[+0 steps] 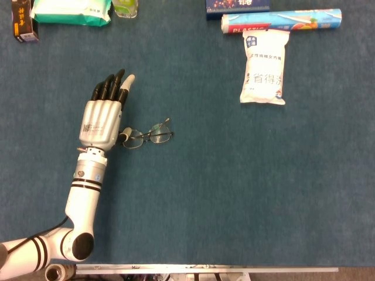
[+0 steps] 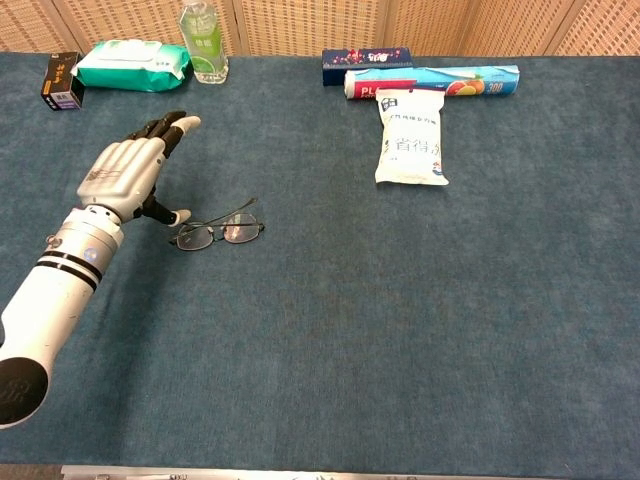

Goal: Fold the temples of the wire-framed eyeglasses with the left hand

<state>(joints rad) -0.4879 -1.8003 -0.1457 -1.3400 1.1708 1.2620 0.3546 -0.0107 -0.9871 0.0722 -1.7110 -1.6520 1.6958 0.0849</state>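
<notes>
Fingers [image 1: 111, 86] of the left hand [image 1: 102, 117] lie straight and close together, pointing toward the top of the frame, holding nothing; thumb tip [image 2: 181, 215] angles down beside the frame end, contact uncertain; likely set there to push a temple inward. Wire-framed eyeglasses [image 1: 148, 135] lie lenses-down on the blue table mat [image 1: 234, 187], left of centre, just right of the hand; one temple [image 2: 228, 210] appears to stick out, unfolded. White pouch [image 1: 265, 67] and plastic wrap box [image 1: 281, 21] sit upper right, close together. Right hand absent from both views.
</notes>
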